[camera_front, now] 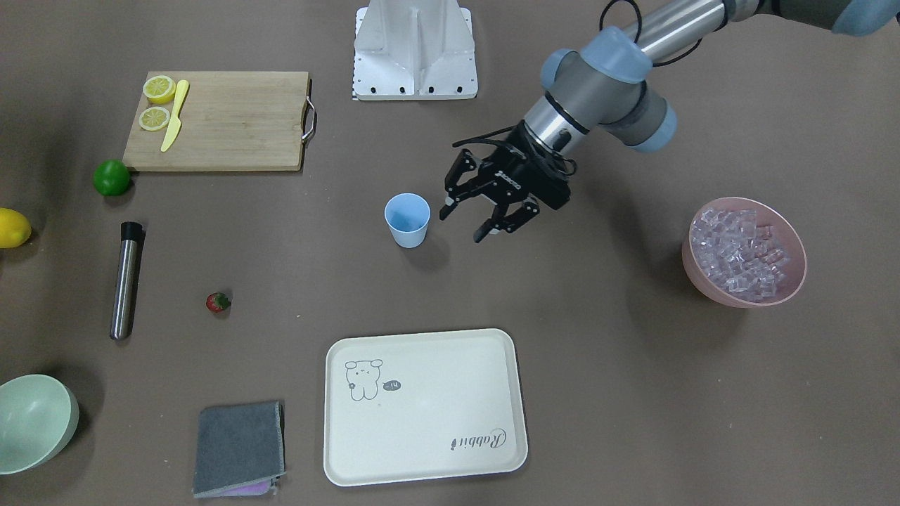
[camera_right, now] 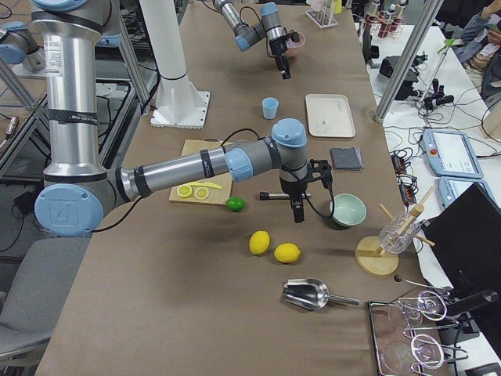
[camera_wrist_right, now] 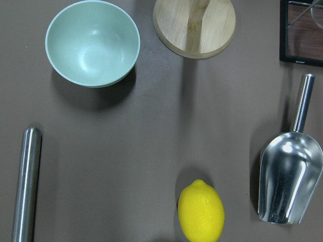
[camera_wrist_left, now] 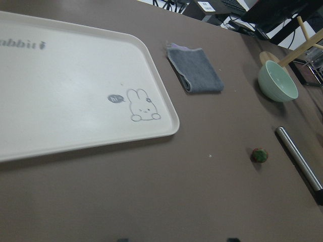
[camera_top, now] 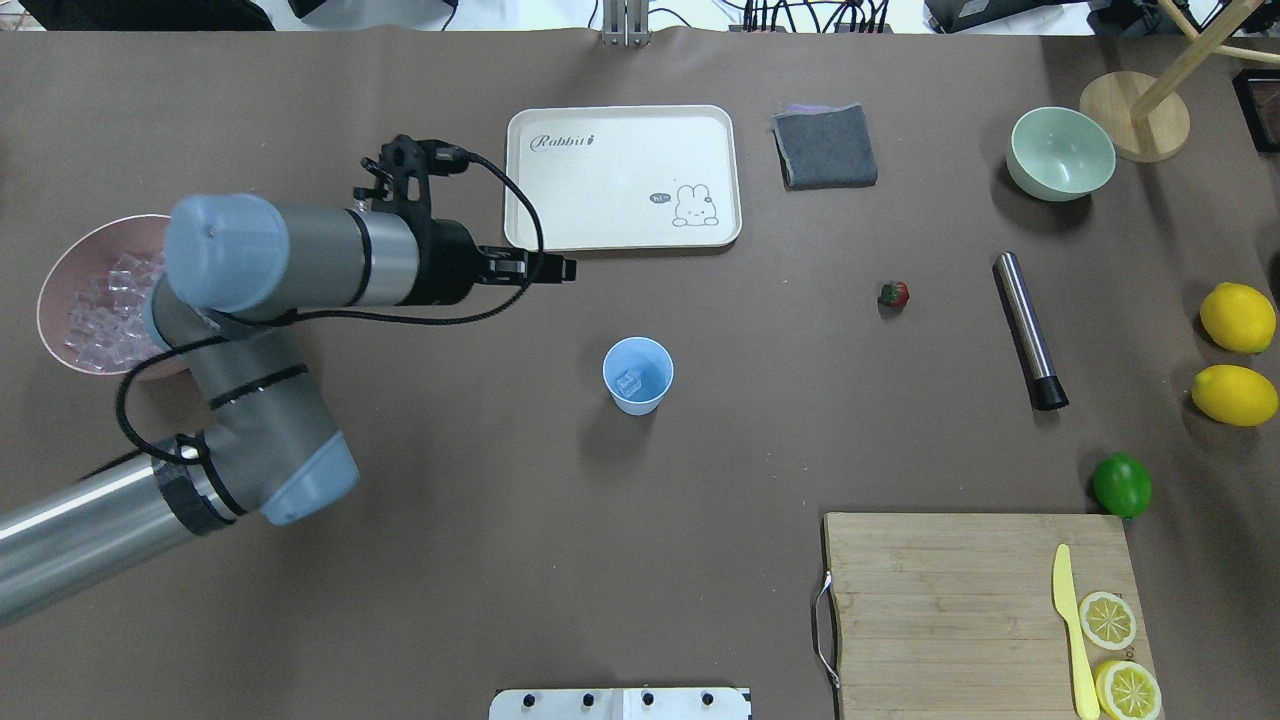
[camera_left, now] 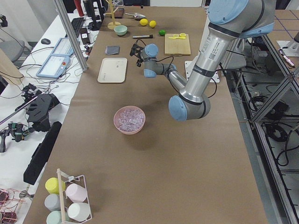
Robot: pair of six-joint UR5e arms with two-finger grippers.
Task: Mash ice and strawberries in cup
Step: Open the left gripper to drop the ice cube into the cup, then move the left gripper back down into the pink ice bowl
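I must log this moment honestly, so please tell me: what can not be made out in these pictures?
Right gripper: only in the exterior right view, where it is plainly open.
Ice in the cup: overhead view, small and glassy; the count is unclear.
Pink bowl: overhead view, the left arm hides part of it.
Left gripper: open in the front view, but cut off by the bottom edge of its wrist view.

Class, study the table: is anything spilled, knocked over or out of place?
Nothing is spilled or tipped. The cup stands upright with an ice cube inside; the other ice sits heaped in the pink bowl. The strawberry, the lime and the lemons lie loose on the bare table.
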